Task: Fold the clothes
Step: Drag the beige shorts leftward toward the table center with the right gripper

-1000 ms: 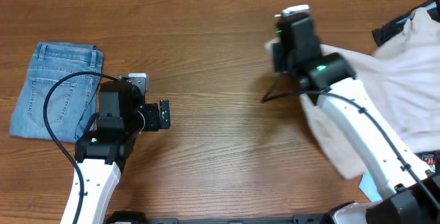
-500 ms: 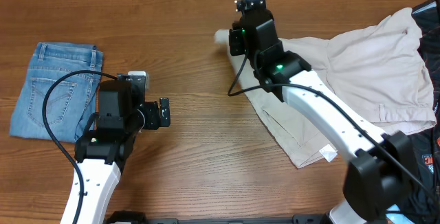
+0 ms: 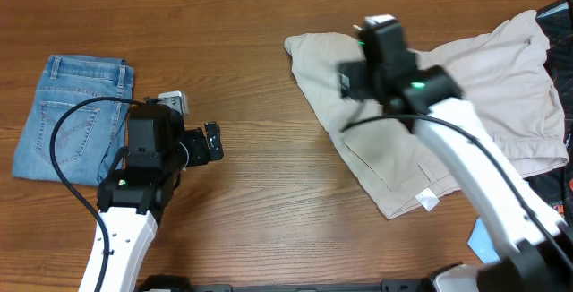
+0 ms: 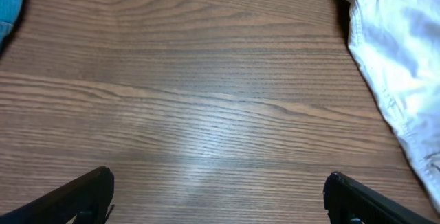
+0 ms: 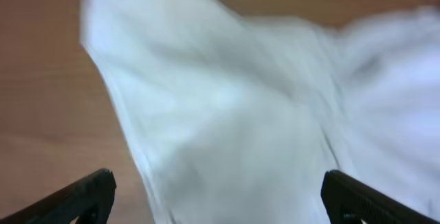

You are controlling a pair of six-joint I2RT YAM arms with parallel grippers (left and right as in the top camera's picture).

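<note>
Looking down from overhead, the beige shorts [image 3: 501,77] lie rumpled but roughly spread on the right half of the surface [image 3: 269,211], with one corner reaching toward the middle. The right pincer [image 3: 374,55] hangs blurred over that part of the cloth, its jaws hidden from this angle. The left pincer [image 3: 210,144] sits over bare wood, well apart from the cloth, probably held back until a second edge needs lifting. Folded blue jeans [image 3: 72,117] rest at far left, out of the way. A black garment [image 3: 557,19] meets the shorts at the right edge and could snag a fold.

From the left wrist, the left pincer [image 4: 220,186] is spread wide over bare wood, and the shorts' edge [image 4: 399,52] shows at upper right.

From the right wrist, blurred by motion, the right pincer [image 5: 220,189] is spread wide with nothing between its fingers. Pale cloth [image 5: 240,114] lies directly below, so the shorts lie free and are not yet folded.
</note>
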